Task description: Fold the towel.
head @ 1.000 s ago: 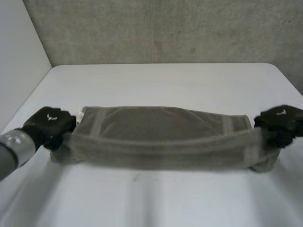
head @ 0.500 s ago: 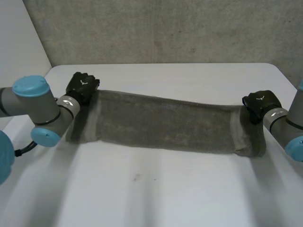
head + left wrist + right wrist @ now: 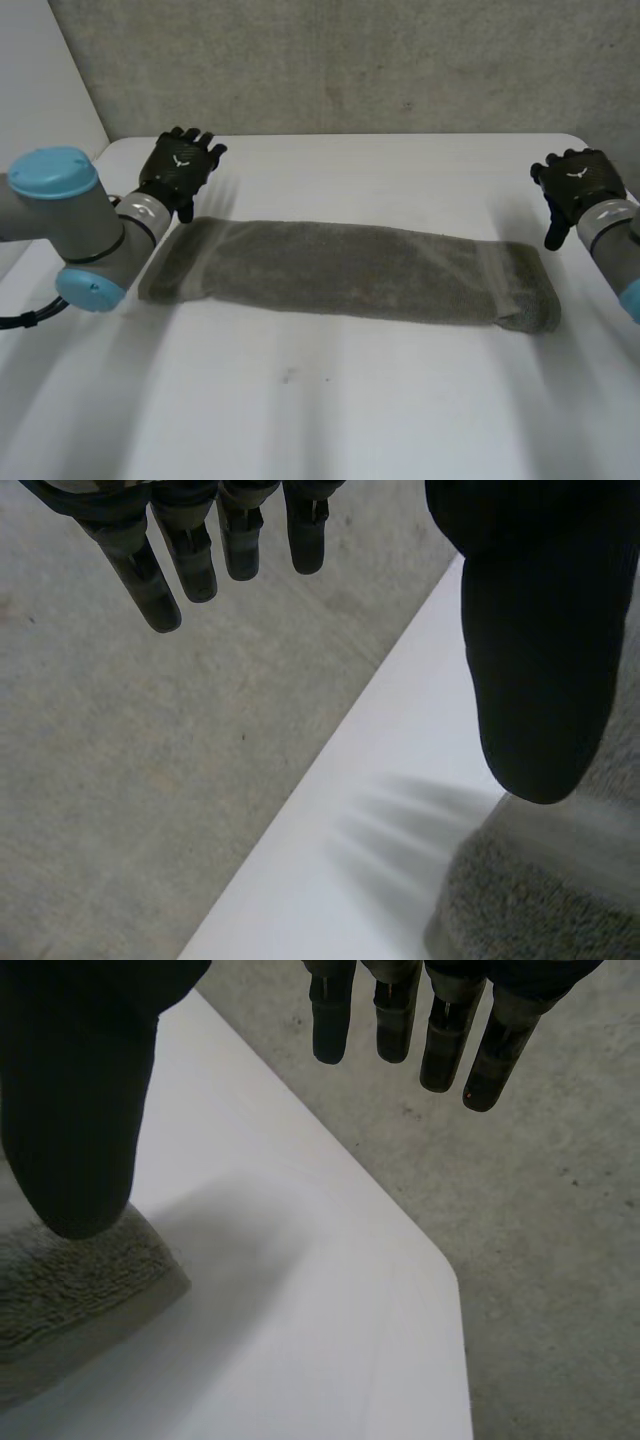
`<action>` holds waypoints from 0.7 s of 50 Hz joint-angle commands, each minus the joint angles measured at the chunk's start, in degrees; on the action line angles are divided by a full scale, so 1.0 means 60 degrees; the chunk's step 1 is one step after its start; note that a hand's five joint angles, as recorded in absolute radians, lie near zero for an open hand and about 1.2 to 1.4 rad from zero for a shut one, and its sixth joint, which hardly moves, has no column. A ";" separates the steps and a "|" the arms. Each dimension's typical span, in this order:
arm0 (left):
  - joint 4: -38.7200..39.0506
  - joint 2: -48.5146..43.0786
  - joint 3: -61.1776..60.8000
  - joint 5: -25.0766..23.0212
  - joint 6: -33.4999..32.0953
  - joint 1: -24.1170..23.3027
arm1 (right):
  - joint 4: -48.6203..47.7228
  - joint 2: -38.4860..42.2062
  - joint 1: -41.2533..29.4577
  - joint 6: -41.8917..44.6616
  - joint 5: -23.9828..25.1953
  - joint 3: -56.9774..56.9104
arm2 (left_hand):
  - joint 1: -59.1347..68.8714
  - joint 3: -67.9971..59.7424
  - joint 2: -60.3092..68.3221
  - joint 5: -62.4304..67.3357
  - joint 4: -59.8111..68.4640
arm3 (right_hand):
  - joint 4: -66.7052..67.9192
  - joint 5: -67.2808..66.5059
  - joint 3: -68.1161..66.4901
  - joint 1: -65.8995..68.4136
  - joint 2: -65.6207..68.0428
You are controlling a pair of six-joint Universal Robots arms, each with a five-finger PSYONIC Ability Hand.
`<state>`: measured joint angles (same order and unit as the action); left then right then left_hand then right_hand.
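A grey towel (image 3: 350, 270) lies folded into a long narrow strip across the middle of the white table (image 3: 330, 410). My left hand (image 3: 180, 170) hovers just beyond the strip's left end, fingers (image 3: 150, 580) spread straight and holding nothing; a towel corner (image 3: 540, 900) lies below its thumb. My right hand (image 3: 575, 185) hangs above the table past the strip's right end, fingers (image 3: 440, 1040) straight and empty, with the towel's end (image 3: 70, 1280) under its thumb.
The table's far edge (image 3: 340, 136) meets a grey floor (image 3: 350, 60) beyond. Its rounded far right corner (image 3: 440, 1270) lies close under my right hand. A pale wall (image 3: 40, 130) stands at the left.
Both hands let go of the towel's ends, spread their fingers and lifted away. The towel has settled flat as a folded strip.
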<state>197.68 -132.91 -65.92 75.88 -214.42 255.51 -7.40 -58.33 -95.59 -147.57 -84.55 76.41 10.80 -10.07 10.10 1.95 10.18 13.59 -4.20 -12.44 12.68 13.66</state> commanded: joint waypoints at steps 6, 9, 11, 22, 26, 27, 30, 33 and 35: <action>-0.0485 0.3062 -0.3103 0.0068 0.3036 0.0129 | 0.2112 -0.1673 0.0125 0.0000 0.0233 0.2306 | 0.0041 -0.0163 0.0158 -0.0150 0.0145 | -0.0599 0.0700 0.0407 -0.0446 -0.0611; -0.0706 0.3372 -0.3398 0.0434 0.4067 0.0276 | 0.2098 -0.1762 0.0432 -0.0014 0.0437 0.2804 | 0.0098 -0.0220 0.0216 -0.0092 0.0203 | -0.0599 0.0700 0.0407 -0.0446 -0.0611; -0.0997 0.3664 -0.3660 0.1018 0.4797 0.0349 | 0.2069 -0.1791 0.0580 -0.0029 0.0658 0.3026 | 0.0098 -0.0220 0.0216 -0.0092 0.0203 | -0.0599 0.0700 0.0407 -0.0446 -0.0611; -0.1000 0.3782 -0.4525 0.1782 0.5151 0.0306 | 0.0370 -0.1308 0.0961 -0.1186 0.1479 0.3715 | -0.0014 -0.0108 0.0103 -0.0204 0.0090 | 0.2583 -0.2481 -0.2775 0.2736 0.2571; -0.0940 0.3797 -0.4657 0.1782 0.5122 0.0277 | -0.0185 -0.0928 0.0975 -0.1318 0.1493 0.3715 | -0.0042 -0.0080 0.0076 -0.0232 0.0063 | 0.5429 -0.5328 -0.5621 0.5582 0.5417; -0.0940 0.3797 -0.4687 0.1782 0.5122 0.0262 | -0.0187 -0.0927 0.0976 -0.1318 0.1493 0.3715 | -0.0070 -0.0052 0.0048 -0.0260 0.0035 | 0.5443 -0.5341 -0.5634 0.5595 0.5431; -0.0926 0.3797 -0.4716 0.1782 0.5122 0.0233 | -0.0363 -0.0795 0.1093 -0.1303 0.1508 0.3656 | -0.0098 -0.0024 0.0020 -0.0288 0.0007 | 0.8891 -0.8789 -0.9083 0.9044 0.8879; -0.0881 0.3782 -0.4731 0.1782 0.5122 0.0218 | -0.0480 -0.0634 0.1327 -0.1230 0.1479 0.3554 | -0.0098 -0.0024 0.0019 -0.0288 0.0006 | 1.1068 -1.0966 -1.1260 1.1221 1.1056; -0.0794 0.3782 -0.4818 0.1782 0.5107 0.0203 | -0.0480 -0.0590 0.1430 -0.1215 0.1493 0.3495 | -0.0098 -0.0024 0.0019 -0.0288 0.0006 | 1.1068 -1.0966 -1.1260 1.1221 1.1056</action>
<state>192.15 -110.14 -94.24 86.70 -183.65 256.98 -9.68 -63.03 -88.79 -155.52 -75.43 98.36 10.38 -9.69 9.76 1.73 9.88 65.34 -53.01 -65.15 54.33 65.29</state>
